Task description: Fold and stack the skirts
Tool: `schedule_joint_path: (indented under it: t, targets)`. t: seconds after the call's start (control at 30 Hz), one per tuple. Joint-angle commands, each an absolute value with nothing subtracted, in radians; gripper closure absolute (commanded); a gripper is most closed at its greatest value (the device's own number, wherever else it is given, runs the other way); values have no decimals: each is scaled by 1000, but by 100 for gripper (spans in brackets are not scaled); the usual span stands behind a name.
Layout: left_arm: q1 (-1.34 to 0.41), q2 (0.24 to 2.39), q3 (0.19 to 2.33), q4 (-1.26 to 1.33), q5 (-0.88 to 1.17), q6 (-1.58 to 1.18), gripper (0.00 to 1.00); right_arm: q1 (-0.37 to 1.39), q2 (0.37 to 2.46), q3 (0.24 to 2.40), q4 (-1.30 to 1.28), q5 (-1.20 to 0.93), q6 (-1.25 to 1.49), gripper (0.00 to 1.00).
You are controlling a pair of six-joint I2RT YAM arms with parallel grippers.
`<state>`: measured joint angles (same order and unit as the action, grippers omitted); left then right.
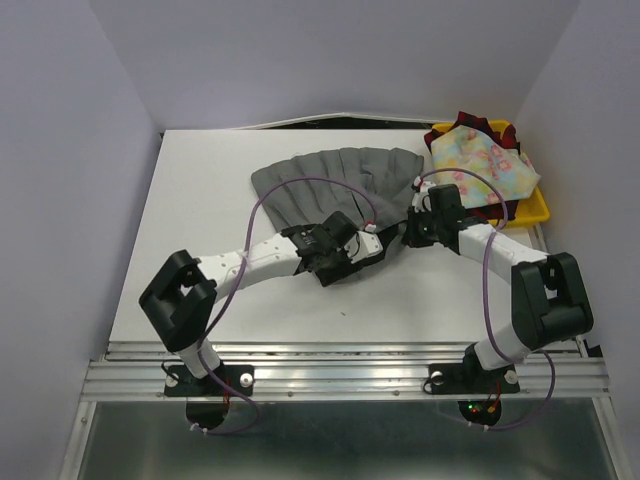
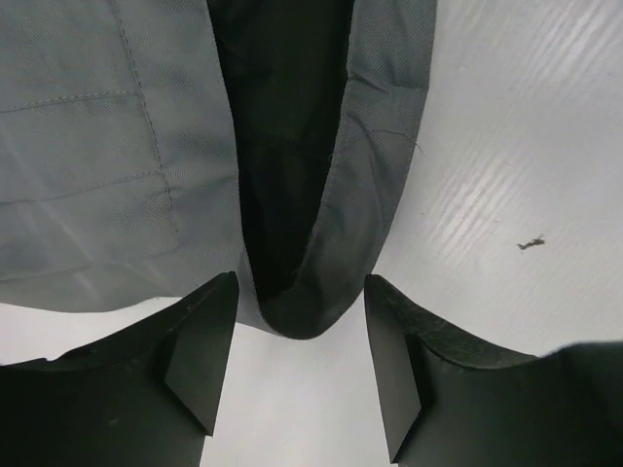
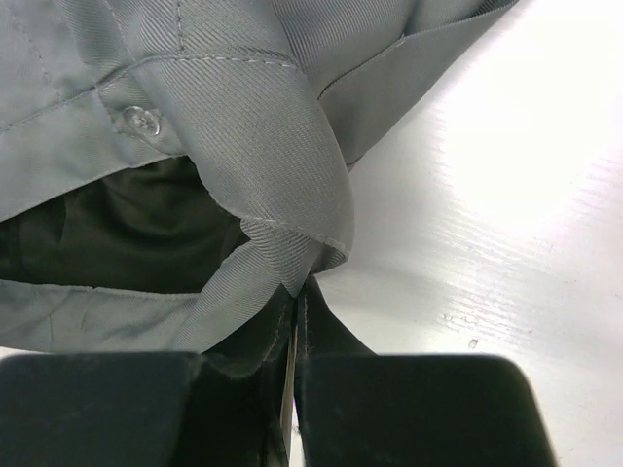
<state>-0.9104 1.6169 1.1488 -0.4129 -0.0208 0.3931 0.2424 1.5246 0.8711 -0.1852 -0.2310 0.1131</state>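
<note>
On the left, our left gripper [image 2: 302, 287] stands released. Its fingers are apart on either side of the near hem loop of the grey skirt [image 1: 330, 180] and do not clamp it. That skirt lies in the middle of the table [image 1: 200, 200], fanned out with its pleats toward the far edge and its waistband bunched at the near side between our two arms. We see no finished fold in it yet.

Just to the right, our right gripper [image 3: 297, 302] is clenched on a pinch of the grey skirt's band, close by a small button.

Further right, the floral skirt [image 1: 480, 160] sits on top of the plaid skirt [image 1: 470, 123] in the tray [image 1: 535, 208], both loosely heaped and not laid out.

We judge the task barely begun. The first skirt is only being worked, two wait untouched, and no stack exists.
</note>
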Motion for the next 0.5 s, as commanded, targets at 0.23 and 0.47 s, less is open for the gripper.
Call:
schedule_joint_path:
  t: [0.23, 0.47]
  targets:
    - [-920, 1681, 1181, -311, -345, 405, 54, 244, 1525, 864, -206, -133, 68, 99]
    - [-865, 1684, 1190, -301, -396, 400, 92, 244, 1546, 856, -201, -81, 51, 99]
